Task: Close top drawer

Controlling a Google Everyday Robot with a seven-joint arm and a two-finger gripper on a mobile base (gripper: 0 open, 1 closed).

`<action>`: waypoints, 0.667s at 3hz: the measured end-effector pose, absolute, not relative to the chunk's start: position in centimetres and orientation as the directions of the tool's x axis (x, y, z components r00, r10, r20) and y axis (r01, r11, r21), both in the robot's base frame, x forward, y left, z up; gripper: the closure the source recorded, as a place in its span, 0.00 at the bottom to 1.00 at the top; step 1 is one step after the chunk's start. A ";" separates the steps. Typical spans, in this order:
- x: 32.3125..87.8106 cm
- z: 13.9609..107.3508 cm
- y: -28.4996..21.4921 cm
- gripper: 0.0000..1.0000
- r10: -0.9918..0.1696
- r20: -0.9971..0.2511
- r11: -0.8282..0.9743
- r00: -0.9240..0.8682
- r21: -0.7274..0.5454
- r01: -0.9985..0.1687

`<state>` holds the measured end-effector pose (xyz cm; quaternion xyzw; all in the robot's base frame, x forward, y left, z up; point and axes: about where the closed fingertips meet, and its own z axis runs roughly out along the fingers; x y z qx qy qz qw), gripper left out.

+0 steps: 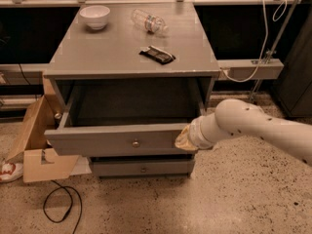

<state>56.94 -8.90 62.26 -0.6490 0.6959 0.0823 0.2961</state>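
While the top drawer (112, 141) hangs well out of the front of the table (117, 43), its grey interior is on full show, and the flat front panel sits forward of the table's edge with the small round knob (135, 143) at its centre. And look at the gripper (184, 139): it is right up against the right end of that front panel, below the table's front right corner, with the white arm (258, 128) reaching in from the table's right side. Whether the jaws are spread or closed, I cannot tell; only the yellowish tip shows against the panel. Under the pulled-out drawer, a lower drawer (141, 167) sits flush in the table with a like knob. Up on the table's top: a white bowl (94, 16) at the back left, a clear plastic bottle (149, 21) lying on its side at the back centre, and a dark wrapper (157, 54) nearer the front. At the table's left side a cardboard box (34, 140) leans, and a black cable (61, 204) loops on the floor just in front of the table's left corner.
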 end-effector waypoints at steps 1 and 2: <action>57.2 62.4 -8.7 1.00 -0.854 -0.520 0.133 0.033 -0.279 -0.951; 59.3 63.1 -7.7 1.00 -0.863 -0.490 0.061 0.121 -0.339 -0.939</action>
